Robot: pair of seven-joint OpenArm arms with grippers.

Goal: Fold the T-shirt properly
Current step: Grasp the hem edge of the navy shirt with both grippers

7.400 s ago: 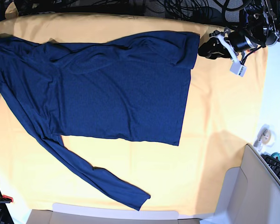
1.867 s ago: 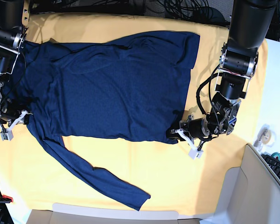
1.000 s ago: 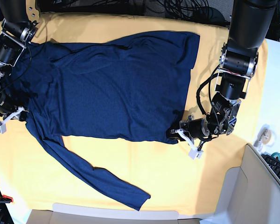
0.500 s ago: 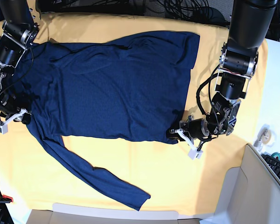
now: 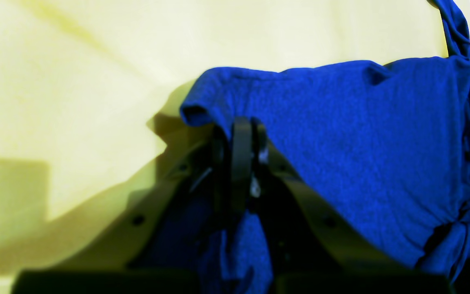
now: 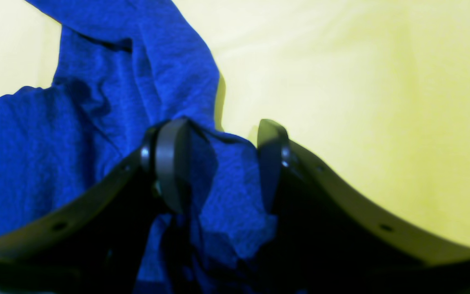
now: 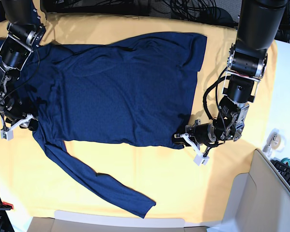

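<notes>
Now | left gripper (image 7: 180, 138) clamped on dark navy knit T-shirt's (image 7: 121, 92) hem corner, now still | right gripper (image 7: 30, 124) half-open astride shoulder fabric, shifted inward off yellow-orange cloth (image 7: 222, 164) | fold ready.

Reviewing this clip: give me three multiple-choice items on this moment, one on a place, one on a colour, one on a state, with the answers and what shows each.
1. Where on the T-shirt is the left gripper?
A. at a hem corner
B. at the cuff of the free sleeve
C. on the middle of the chest

2. What colour is the cloth under the shirt?
A. white
B. yellow-orange
C. green

3. How do the right gripper fingers stand?
A. pressed together with nothing between
B. apart, with shirt fabric bunched between them
C. apart, over bare cloth

Answers: 1 A, the base view shows it at the shirt's lower hem corner, and the left wrist view shows the fingers shut on the edge there. 2 B, yellow-orange shows all around the shirt. 3 B, the right wrist view shows blue fabric between the spread fingers.
</notes>
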